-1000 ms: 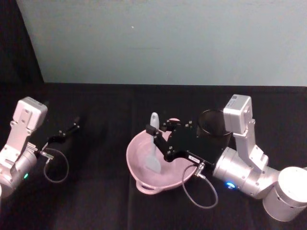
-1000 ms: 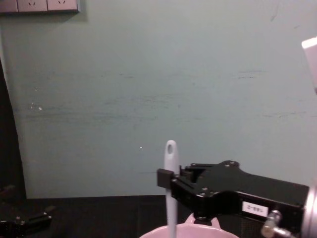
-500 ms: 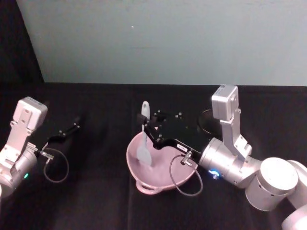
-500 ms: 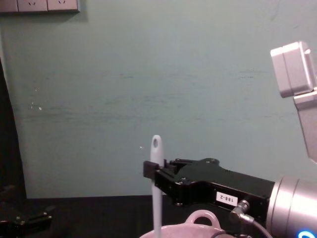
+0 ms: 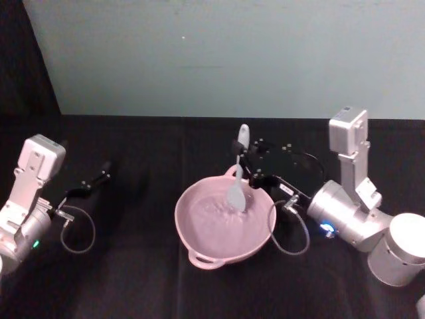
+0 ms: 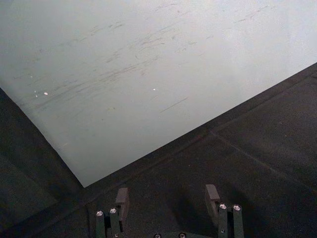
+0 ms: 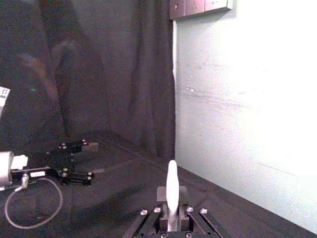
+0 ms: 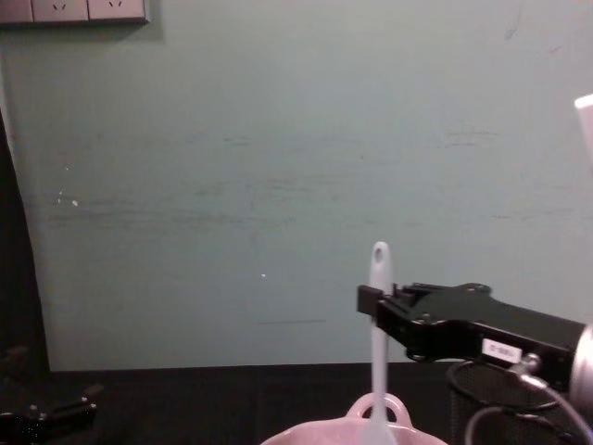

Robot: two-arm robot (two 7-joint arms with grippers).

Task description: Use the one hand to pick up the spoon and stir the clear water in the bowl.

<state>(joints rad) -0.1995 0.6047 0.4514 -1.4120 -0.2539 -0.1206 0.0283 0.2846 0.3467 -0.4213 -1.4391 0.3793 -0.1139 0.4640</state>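
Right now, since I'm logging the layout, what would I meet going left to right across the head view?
Left pincer, open → pink bowl → right arm's silver wrist. The spoon, held by the right pincer, overlaps the bowl's span, so both are left unplaced.

The chest view's bottom edge cut off the bowl [image 8: 310, 436] below its rim, the spoon [image 8: 377, 315] at its blade and the black mesh cup [image 8: 477, 408]. The label [image 8: 500, 350] on the right gripper [image 8: 368, 301], seemingly 1 short line, was too small to read.
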